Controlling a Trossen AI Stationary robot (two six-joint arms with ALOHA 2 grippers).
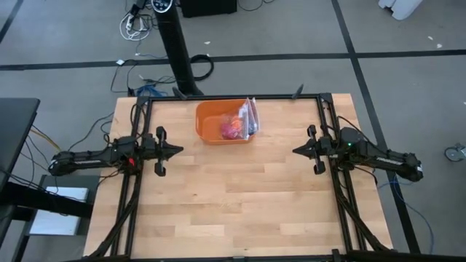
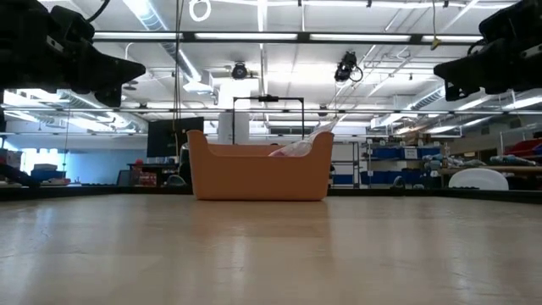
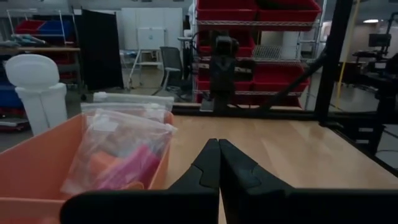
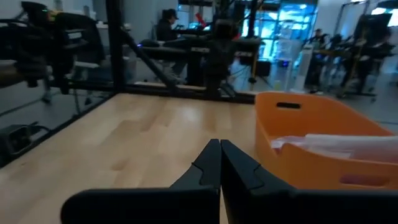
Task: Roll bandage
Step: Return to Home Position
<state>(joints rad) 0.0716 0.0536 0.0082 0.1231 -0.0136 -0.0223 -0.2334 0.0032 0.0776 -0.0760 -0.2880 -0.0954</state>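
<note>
The bandage (image 1: pixel 232 131), a magenta-pink bundle, lies inside a clear plastic bag (image 1: pixel 246 116) that leans in the orange tub (image 1: pixel 210 124) at the table's far middle. The left wrist view shows the pink cloth (image 3: pixel 133 165) through the bag (image 3: pixel 118 143). My left gripper (image 1: pixel 180 151) hovers shut over the table's left side, pointing level toward the right. My right gripper (image 1: pixel 295 151) hovers shut over the right side, pointing level toward the left. Both stand nearer than the tub and clear of it, with nothing between their fingers (image 3: pixel 218 146) (image 4: pixel 220 146).
The tub (image 2: pixel 258 165) stands on the wooden tabletop (image 1: pixel 233 211) near its far edge; bare wood spreads between the grippers and toward the near edge. A black frame (image 1: pixel 324 109) runs along the table's sides. A dark post (image 1: pixel 178 51) rises behind the far edge.
</note>
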